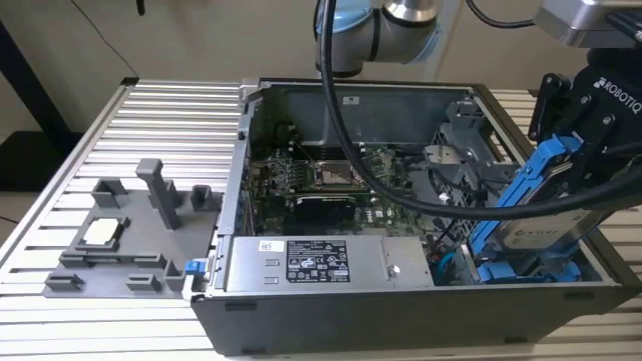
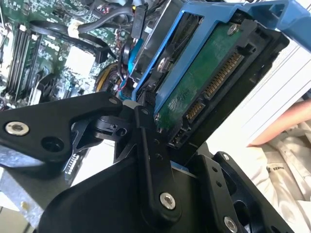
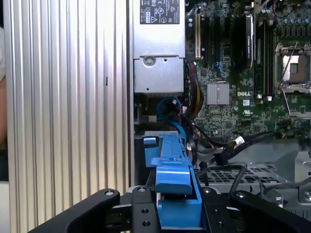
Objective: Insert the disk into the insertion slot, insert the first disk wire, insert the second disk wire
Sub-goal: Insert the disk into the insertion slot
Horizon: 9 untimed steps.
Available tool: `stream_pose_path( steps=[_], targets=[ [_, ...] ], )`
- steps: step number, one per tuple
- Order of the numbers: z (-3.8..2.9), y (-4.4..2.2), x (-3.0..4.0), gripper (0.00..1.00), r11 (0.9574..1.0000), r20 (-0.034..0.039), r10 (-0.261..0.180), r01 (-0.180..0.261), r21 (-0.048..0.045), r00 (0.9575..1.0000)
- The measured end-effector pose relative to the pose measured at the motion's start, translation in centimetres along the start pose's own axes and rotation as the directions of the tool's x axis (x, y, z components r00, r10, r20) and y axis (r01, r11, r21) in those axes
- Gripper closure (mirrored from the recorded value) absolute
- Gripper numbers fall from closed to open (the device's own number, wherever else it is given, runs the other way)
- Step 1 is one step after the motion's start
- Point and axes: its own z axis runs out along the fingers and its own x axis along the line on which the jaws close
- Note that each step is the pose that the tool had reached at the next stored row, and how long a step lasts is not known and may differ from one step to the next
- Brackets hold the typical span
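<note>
My gripper (image 1: 573, 139) is shut on the disk (image 1: 546, 226), a silver drive with a pale label in a bright blue carrier. It hangs steeply tilted over the open computer case's corner at the exterior view's right. Its lower end reaches down beside another blue-carriered drive (image 1: 531, 272). The insertion slot is mostly hidden behind the disk. In the second wrist view the disk's (image 2: 204, 82) green circuit board and connectors face the camera, between the black fingers (image 2: 146, 141). In the first wrist view the carrier (image 3: 175, 184) stands between the fingers above a dark bay (image 3: 141, 160). Loose black wires (image 3: 233, 143) lie nearby.
A silver power supply (image 1: 321, 263) fills the case's front and the motherboard (image 1: 331, 177) lies behind it. A perforated grey bracket (image 3: 233, 174) sits beside the disk. A grey fixture (image 1: 131, 226) stands on the slatted table (image 1: 150, 113). A person's hand (image 2: 286, 126) shows beyond the case.
</note>
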Motion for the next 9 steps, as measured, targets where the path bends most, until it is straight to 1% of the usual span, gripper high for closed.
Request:
stream_pose_path(
  steps=[5, 9],
  targets=[
    [0.46, -0.05, 0.0, 0.67, 1.0, 0.0, -0.003, 0.003, 0.0004, 1.0],
    [0.77, -0.24, -0.01, 0.67, 1.0, -0.0003, -0.006, 0.006, 0.0004, 1.0]
  ],
)
